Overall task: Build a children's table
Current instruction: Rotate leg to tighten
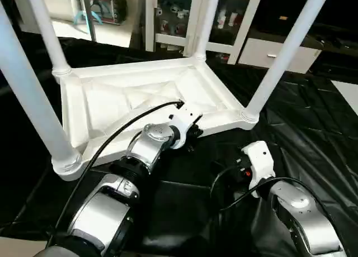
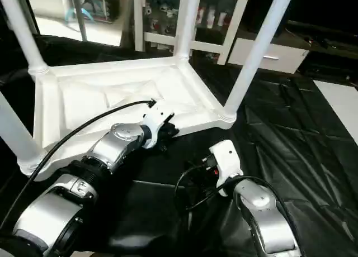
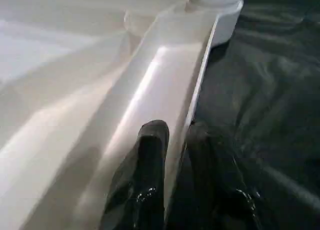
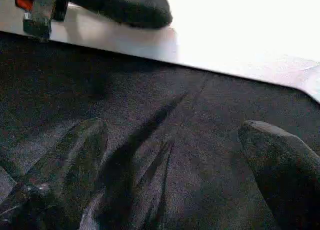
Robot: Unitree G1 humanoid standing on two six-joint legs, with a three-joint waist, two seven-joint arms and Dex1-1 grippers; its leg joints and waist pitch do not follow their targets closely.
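Note:
The children's table lies upside down on a black sheet, its ribbed white top facing up. All of its white legs stand in the corner sockets, among them the near left leg and the near right leg. My left gripper is at the near long rim, one finger inside it and one outside, shut on that rim. It appears at the same rim in the left eye view. My right gripper hangs open just above the sheet, a little in front of the rim, holding nothing.
The black sheet is crinkled and spreads out to the right and front. A white shelf unit and a white drawer cabinet stand behind the table. A black cable runs along my left forearm.

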